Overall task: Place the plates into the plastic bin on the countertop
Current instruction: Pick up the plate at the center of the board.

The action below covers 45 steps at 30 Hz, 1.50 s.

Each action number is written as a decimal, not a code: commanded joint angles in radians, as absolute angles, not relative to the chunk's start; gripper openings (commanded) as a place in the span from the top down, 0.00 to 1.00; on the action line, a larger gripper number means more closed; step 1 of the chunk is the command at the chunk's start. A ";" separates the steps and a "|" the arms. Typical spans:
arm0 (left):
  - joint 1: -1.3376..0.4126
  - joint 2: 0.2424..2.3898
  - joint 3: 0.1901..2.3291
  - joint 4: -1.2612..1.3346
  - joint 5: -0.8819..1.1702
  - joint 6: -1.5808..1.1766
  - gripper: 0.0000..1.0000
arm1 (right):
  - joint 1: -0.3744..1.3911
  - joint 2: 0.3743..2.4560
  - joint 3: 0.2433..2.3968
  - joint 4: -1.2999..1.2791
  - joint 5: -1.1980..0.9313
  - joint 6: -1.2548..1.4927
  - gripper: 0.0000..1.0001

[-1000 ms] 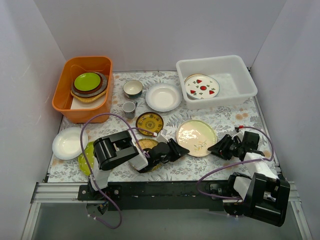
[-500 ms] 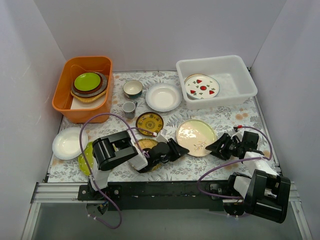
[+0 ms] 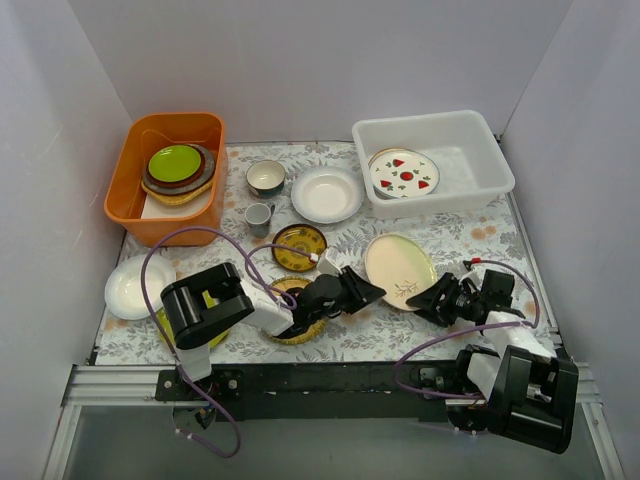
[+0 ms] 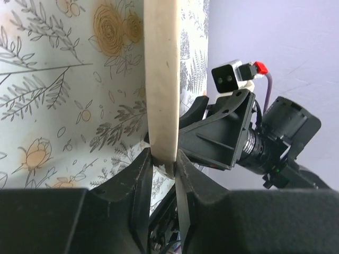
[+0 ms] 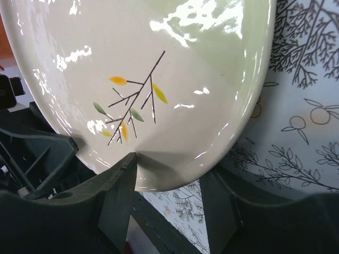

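From above, the leaf plate (image 3: 398, 262) stands tipped up on the countertop (image 3: 380, 340), low and a bit right of the middle. The left claw (image 3: 368, 290) is at its left rim and the right claw (image 3: 425, 297) is at its right rim. The plastic bin (image 3: 432, 120) sits at the upper right, with a strawberry plate (image 3: 405, 173) inside.

In the left wrist view, the leaf plate shows edge-on up the middle. The left claw's fingers (image 4: 142, 177) squeeze its bottom rim.

In the right wrist view, the leaf plate fills the top. The right claw's fingers (image 5: 119, 196) stand wide apart at its bottom edge.

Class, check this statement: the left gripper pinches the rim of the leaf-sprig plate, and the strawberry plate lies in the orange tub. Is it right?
One detail is wrong. The top external view shows the strawberry plate lying in the white plastic bin, not the orange tub. The left gripper does pinch the rim of the leaf-sprig plate.
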<state>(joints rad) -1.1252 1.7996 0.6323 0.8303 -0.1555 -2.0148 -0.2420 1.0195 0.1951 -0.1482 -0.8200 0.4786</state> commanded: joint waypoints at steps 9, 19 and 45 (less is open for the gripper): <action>-1.154 1.775 0.669 0.894 -0.058 -2.434 1.00 | -0.238 0.868 0.020 0.254 -0.873 0.891 0.47; -1.207 1.753 0.649 0.828 -0.055 -2.445 1.00 | -0.239 0.721 -0.051 0.386 -0.720 1.048 0.55; -1.243 1.661 0.632 0.660 -0.075 -2.330 0.92 | -0.242 0.799 0.135 0.382 -0.902 0.910 0.99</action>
<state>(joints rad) -1.1912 1.7546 0.6281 0.7639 -0.1513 -2.0735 -0.2478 0.8551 0.0383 0.3965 -0.8120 0.9569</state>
